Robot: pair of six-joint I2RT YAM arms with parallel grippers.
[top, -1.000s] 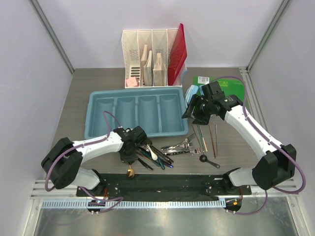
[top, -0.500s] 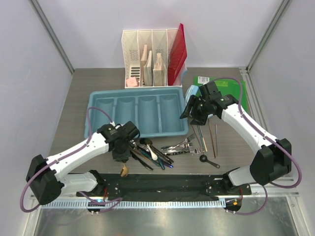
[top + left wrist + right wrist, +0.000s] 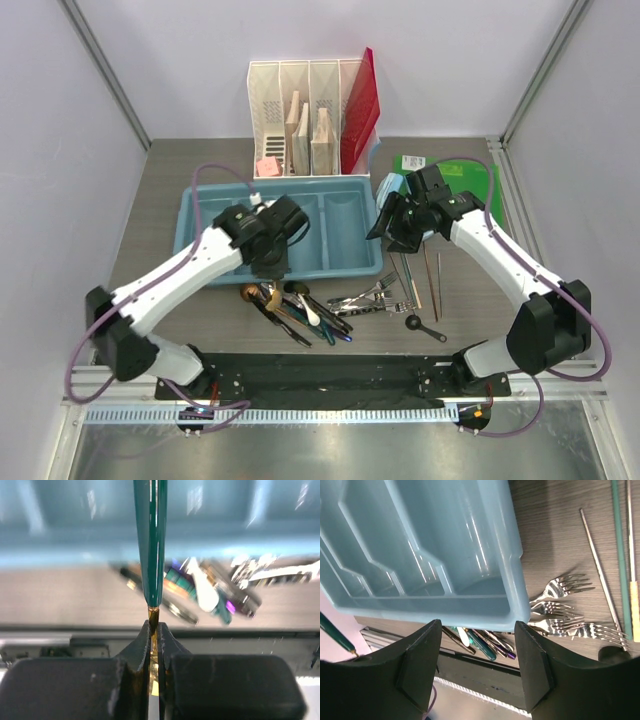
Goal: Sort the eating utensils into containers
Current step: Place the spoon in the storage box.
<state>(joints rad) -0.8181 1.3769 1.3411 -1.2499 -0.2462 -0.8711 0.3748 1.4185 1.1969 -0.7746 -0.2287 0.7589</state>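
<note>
The light blue tray (image 3: 190, 228) fills the middle of the top view. The left gripper (image 3: 154, 628) sits over the tray's lower edge, clamped on a green-handled spoon (image 3: 151, 540). The handle runs to the top of the wrist frame, its gold neck pinched between the fingers — the bowl is hidden behind them there. The right gripper (image 3: 477, 665) hangs with its fingers wide apart over the tray's lower right corner. The loose pile (image 3: 312, 315) of cutlery lies below the tray — blurred in the left wrist view.

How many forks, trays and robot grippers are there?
Silver metal forks lying beside the tray: 4
Light blue plastic cutlery tray: 1
Black two-finger grippers: 2, left gripper and right gripper
Total: 7
</note>
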